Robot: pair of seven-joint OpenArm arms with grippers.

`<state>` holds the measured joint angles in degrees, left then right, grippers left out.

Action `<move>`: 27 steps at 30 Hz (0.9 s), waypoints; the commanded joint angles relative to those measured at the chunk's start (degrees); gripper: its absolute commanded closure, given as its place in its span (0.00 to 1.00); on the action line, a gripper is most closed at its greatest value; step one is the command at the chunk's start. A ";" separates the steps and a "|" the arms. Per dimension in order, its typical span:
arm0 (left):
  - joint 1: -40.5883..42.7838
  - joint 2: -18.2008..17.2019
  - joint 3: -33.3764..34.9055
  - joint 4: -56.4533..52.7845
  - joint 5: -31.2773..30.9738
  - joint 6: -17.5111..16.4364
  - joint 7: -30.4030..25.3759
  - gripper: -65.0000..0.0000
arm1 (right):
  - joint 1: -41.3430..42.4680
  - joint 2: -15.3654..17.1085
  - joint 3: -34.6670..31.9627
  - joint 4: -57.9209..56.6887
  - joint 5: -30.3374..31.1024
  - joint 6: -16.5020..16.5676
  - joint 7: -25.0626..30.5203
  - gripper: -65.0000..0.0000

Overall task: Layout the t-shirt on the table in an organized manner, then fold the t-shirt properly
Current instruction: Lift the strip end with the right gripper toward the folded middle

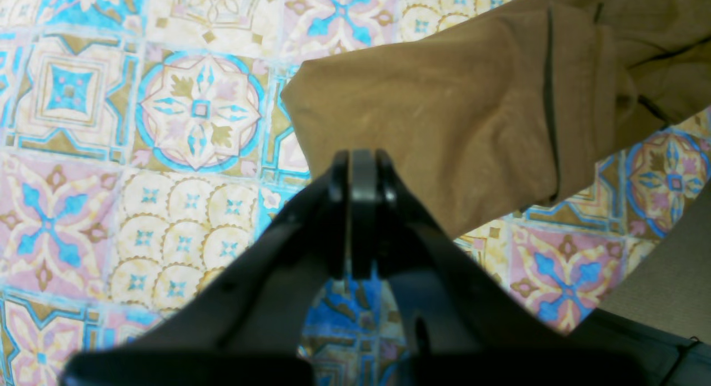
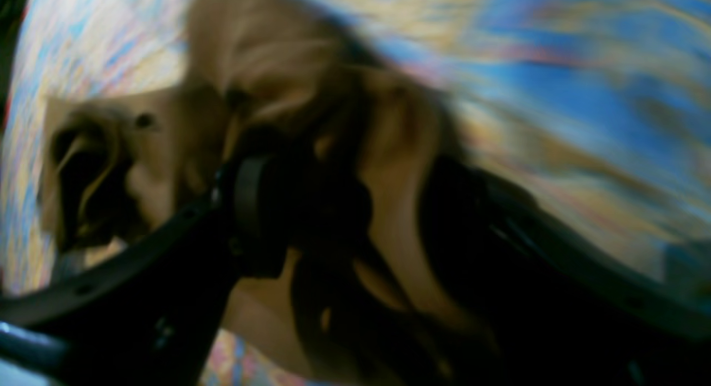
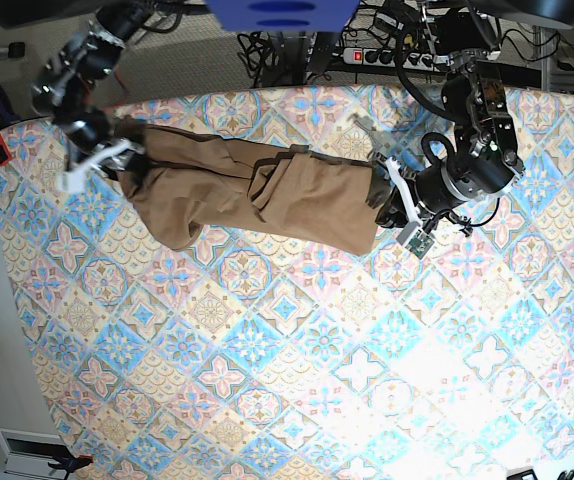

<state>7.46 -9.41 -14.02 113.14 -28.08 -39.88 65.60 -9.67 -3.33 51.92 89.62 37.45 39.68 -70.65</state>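
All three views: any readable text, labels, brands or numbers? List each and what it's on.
None readable.
t-shirt: plain tan, no print or visible tag.
table: tile-pattern cloth only, no lettering.
left gripper and right gripper: no markings seen; the right wrist view is too blurred to tell.
Power strip behind the table: too small to read.

We see two arms built from black rounded joints with black cables running along them. The left gripper (image 1: pixel 361 169) has matte black curved fingers, and in the base view each gripper carries white parts near its jaws.
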 commanded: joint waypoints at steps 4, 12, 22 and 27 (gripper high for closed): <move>-0.65 -0.30 -0.09 0.92 -0.80 -0.12 -1.12 1.00 | -0.04 0.74 -4.23 0.88 0.66 0.32 0.54 0.42; -0.56 -0.30 -0.18 0.92 -0.80 -0.12 -1.12 1.00 | -1.36 0.74 -5.72 0.97 0.66 0.32 0.89 0.55; -0.56 0.13 -0.18 0.92 5.00 -0.12 -1.12 1.00 | -1.98 0.74 -5.55 0.97 0.31 0.32 0.45 1.00; -0.12 0.13 -0.18 0.92 7.99 -0.12 -1.21 1.00 | -1.98 1.36 -4.93 1.06 -1.63 0.32 -3.59 1.00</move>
<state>7.66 -9.08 -14.06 113.14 -19.40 -39.90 65.54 -11.79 -2.79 46.65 89.69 36.38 39.68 -73.54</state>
